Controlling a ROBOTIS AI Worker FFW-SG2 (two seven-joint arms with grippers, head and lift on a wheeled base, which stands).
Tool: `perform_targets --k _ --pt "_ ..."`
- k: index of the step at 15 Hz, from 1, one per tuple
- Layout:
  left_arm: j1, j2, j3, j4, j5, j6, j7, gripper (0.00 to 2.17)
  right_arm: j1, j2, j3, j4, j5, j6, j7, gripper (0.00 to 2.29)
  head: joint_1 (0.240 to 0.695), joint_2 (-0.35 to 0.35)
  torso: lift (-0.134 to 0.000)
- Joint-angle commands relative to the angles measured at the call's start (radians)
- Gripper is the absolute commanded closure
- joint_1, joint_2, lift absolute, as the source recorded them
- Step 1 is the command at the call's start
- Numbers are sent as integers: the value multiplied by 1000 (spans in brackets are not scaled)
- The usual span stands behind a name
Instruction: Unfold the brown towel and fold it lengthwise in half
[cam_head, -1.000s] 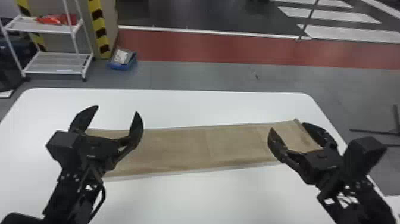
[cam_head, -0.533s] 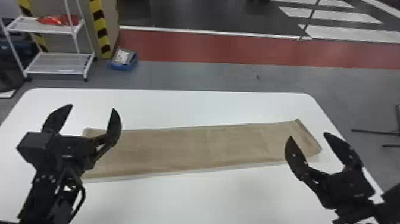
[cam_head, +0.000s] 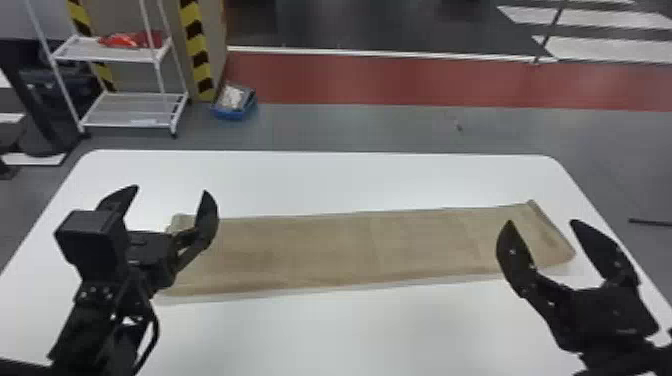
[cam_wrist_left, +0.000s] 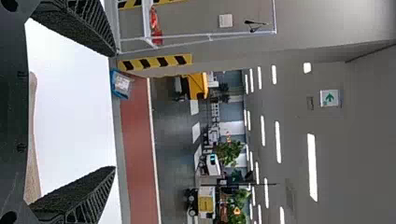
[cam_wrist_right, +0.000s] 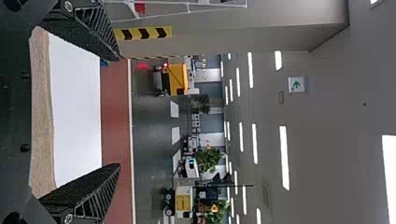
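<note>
The left gripper (cam_head: 171, 189) partly hides the brown towel (cam_head: 340, 250); the table (cam_head: 350, 182) has 2 corners cut off.

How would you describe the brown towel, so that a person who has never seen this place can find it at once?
Find the big white table with rounded corners. Across it, from left to right, lies the brown cloth towel, a long, narrow, flat strip. Unlike its neighbours, the black two-fingered left gripper and right gripper, it is cloth.
</note>
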Motion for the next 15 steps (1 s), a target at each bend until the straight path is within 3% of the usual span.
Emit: perform_targets --k 1,15 --pt "4 2 0 3 5 -8 -2 9 -2 2 -2 -1 0 10 -8 90 695 -62 -118" --pt "10 -1 0 3 6 -11 -2 12 -1 2 -3 -17 3 38 -10 90 695 -69 -118"
